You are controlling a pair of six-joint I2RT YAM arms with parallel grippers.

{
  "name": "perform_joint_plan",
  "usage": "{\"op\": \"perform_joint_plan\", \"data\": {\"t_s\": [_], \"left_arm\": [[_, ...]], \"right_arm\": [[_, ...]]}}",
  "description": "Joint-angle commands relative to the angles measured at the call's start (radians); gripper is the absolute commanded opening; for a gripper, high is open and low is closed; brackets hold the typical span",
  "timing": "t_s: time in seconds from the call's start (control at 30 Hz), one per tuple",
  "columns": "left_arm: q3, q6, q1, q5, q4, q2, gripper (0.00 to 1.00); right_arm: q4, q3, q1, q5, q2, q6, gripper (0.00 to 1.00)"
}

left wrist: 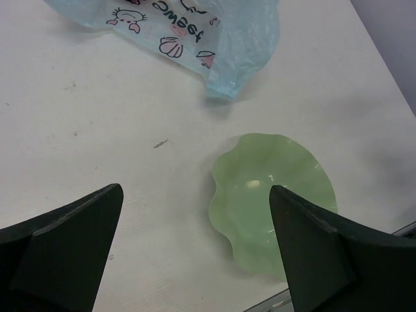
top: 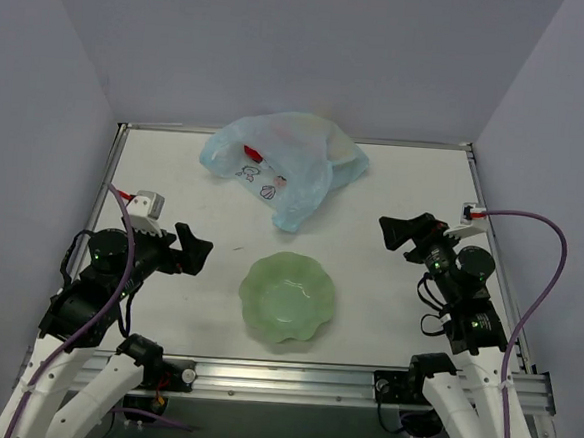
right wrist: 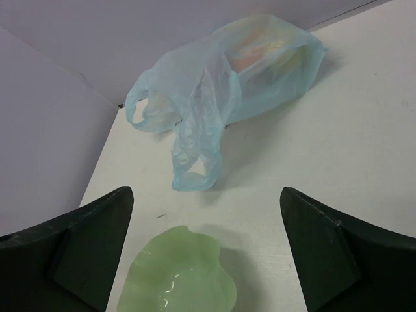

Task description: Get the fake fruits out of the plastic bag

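Observation:
The light-blue plastic bag [top: 280, 168] lies crumpled at the back middle of the table, its printed white patch [left wrist: 170, 26] facing up. The fake fruits [right wrist: 257, 55] show only dimly through the bag's wall as orange and yellow patches. My left gripper [top: 198, 245] hovers at the front left, open and empty, well short of the bag [left wrist: 244, 39]. My right gripper [top: 396, 236] hangs at the right, open too, with nothing between its fingers. Between its fingers I see the bag [right wrist: 227, 84], its loose handle loops trailing toward me.
A pale green scalloped bowl [top: 287, 297] stands empty at the front middle between the two arms, also seen from both wrists as the bowl [left wrist: 273, 195] and the bowl [right wrist: 179, 276]. Grey walls enclose the table on three sides. A metal rail [top: 291, 379] runs along the near edge.

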State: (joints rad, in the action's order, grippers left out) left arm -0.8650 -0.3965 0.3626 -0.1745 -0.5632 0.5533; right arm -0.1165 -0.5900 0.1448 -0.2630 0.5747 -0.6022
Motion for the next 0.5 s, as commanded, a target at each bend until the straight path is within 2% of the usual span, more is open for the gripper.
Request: {"op": "perform_joint_plan", "data": {"t_s": [0.0,0.1,0.13,0.23,0.3,0.37,0.4,0.43,0.47], "left_arm": [[-0.049,0.016,-0.019,0.03,0.023,0.0,0.94],[-0.049,0.021,-0.027,0.039,0.019,0.004,0.94],[-0.049,0.019,-0.034,0.043,0.016,0.004,0.94],[-0.048,0.012,-0.051,0.049,0.017,-0.001,0.94],[-0.043,0.005,-0.063,0.05,0.022,-0.006,0.94],[-0.04,-0.002,-0.092,0.043,0.022,-0.006,0.94],[-0.04,-0.002,-0.103,0.038,0.02,-0.004,0.94],[-0.039,-0.005,-0.112,0.032,0.02,-0.004,0.94],[-0.039,-0.007,-0.132,0.033,0.017,-0.003,0.94]], "right_arm": [[-0.04,-0.037,0.001,-0.068,0.011,0.028,0.9],[-0.049,-0.037,0.015,-0.068,0.03,0.013,0.68],[-0.063,-0.037,0.022,-0.058,0.037,0.002,0.47],[-0.116,-0.039,0.082,-0.019,0.089,-0.022,0.28],[-0.144,-0.054,0.198,0.027,0.163,-0.022,0.22],[-0.146,-0.091,0.321,0.187,0.271,0.018,0.21],[-0.141,-0.143,0.464,0.264,0.316,0.037,0.21],[-0.126,-0.175,0.533,0.445,0.406,0.076,0.22],[-0.123,-0.207,0.594,0.52,0.453,0.096,0.25]]}}
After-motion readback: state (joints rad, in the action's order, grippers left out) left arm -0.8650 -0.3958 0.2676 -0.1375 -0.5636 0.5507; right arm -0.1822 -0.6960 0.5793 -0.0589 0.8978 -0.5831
